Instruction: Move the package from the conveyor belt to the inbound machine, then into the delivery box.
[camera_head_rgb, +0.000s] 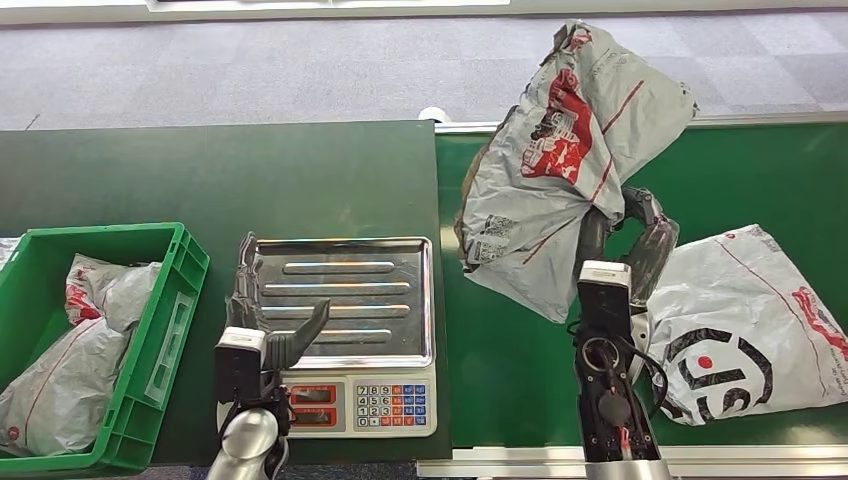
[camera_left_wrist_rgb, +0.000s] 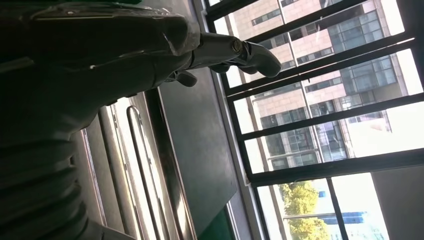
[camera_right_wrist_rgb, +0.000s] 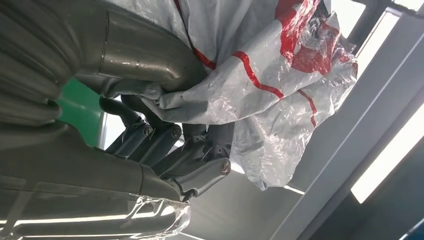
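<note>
We see a crinkled, glossy plastic package (camera_head_rgb: 565, 150), a shiny ribbed metal scale tray (camera_head_rgb: 345, 300), a green plastic crate (camera_head_rgb: 150, 340).

On the keypad (camera_head_rgb: 392, 403) of the weighing scale (camera_head_rgb: 345, 330) we make out small digit keys, though we cannot read single numbers with certainty; its two red displays (camera_head_rgb: 313, 405) show nothing we can read; the grey package (camera_head_rgb: 560, 160) held up by the right hand (camera_head_rgb: 640, 245) bears a red printed graphic and a black printed label, both illegible to us; the white package (camera_head_rgb: 745, 320) lying on the conveyor belt (camera_head_rgb: 500, 350) carries a large black logo with a red dot, its letters unclear
</note>
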